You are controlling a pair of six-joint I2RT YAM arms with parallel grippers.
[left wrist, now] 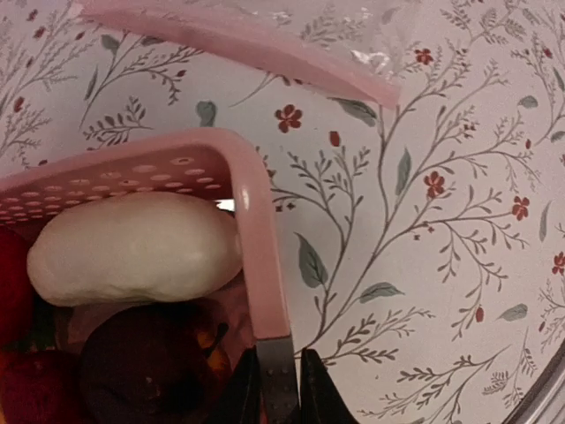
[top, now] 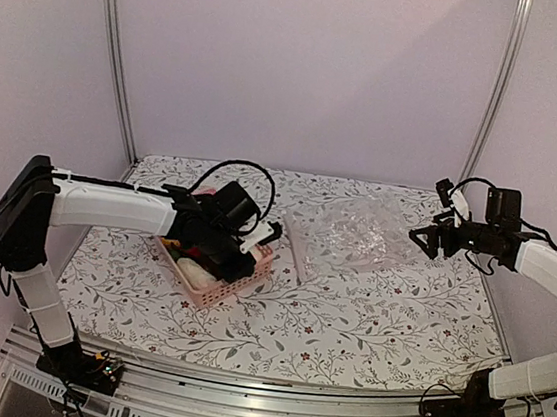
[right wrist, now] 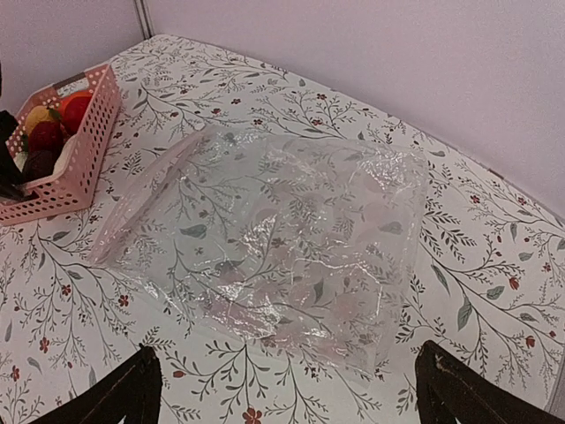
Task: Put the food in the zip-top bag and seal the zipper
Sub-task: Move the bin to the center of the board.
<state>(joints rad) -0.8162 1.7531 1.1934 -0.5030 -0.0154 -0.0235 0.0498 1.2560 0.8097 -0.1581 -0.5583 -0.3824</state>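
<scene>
My left pincer (left wrist: 281, 389) is clenched on the pink basket (left wrist: 256, 221) rim; I should drag it gently toward the zip-top bag (right wrist: 282, 238) at 3 o'clock. My right pincer (right wrist: 282, 393) hangs released over the empty bag. The food (left wrist: 132, 247) sits in the basket.

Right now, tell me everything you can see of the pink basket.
The pink basket is a small rectangular bin of what looks like pink plastic, with perforated walls and a smooth rounded rim. It sits upright on the flowered table, left of the clear zip-top bag and apart from it. Inside lie toy foods: a white oblong piece, a dark maroon one, red and orange ones. The left tool pinches its rim at one wall.
</scene>
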